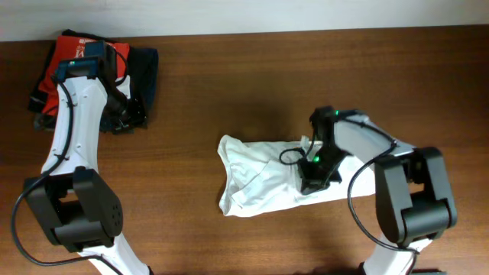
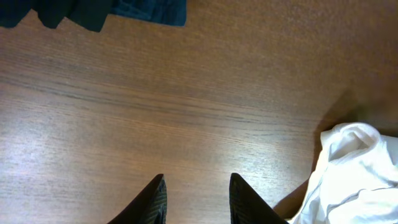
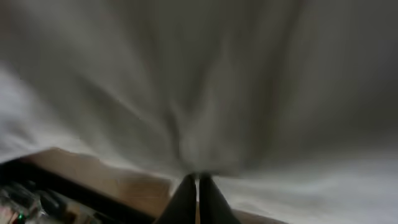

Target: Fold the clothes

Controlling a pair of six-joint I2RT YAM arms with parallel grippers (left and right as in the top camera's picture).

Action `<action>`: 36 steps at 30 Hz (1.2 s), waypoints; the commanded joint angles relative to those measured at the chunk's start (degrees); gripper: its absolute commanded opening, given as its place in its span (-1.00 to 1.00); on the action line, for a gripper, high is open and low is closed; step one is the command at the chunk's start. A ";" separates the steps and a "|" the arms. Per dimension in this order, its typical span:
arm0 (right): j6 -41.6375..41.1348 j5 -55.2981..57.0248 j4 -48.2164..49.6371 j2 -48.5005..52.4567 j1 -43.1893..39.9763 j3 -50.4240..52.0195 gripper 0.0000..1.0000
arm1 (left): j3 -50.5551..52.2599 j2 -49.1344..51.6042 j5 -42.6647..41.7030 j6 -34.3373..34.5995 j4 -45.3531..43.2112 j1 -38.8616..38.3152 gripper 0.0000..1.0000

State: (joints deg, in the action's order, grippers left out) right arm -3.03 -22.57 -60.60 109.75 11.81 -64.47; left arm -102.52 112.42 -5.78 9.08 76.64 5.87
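Right claw (image 3: 198, 182), jaws pressed together, pinches the right end of the bunched white T-shirt (image 1: 256, 179) lying mid-way across the table (image 1: 229, 84). Left claw (image 2: 196, 186) hovers half-open and empty, well apart, toward the far-left corner.

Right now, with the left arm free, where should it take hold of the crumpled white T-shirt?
Pinch the crumpled white thin-fabric T-shirt at its raised, rolled left edge, coming from the left over the bare wooden table. That edge faces the left arm; the right arm sits on the other end.
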 commanded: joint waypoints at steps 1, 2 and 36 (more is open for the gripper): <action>-0.17 -1.40 2.25 -1.01 0.48 1.20 -0.84 | 0.26 0.26 -0.42 0.31 -0.04 0.15 -0.35; 1.53 -1.40 -0.42 -1.81 0.13 -1.88 -0.81 | 0.26 0.26 -0.42 0.31 -0.07 0.15 -0.35; 14.95 -1.42 -1.03 -2.25 -35.43 -11.96 0.07 | 0.28 0.26 -0.44 0.33 -1.14 0.13 -0.33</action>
State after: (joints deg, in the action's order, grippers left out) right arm 8.58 -22.57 -58.48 107.74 -23.27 -71.16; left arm -102.52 112.42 -5.76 9.08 75.57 5.87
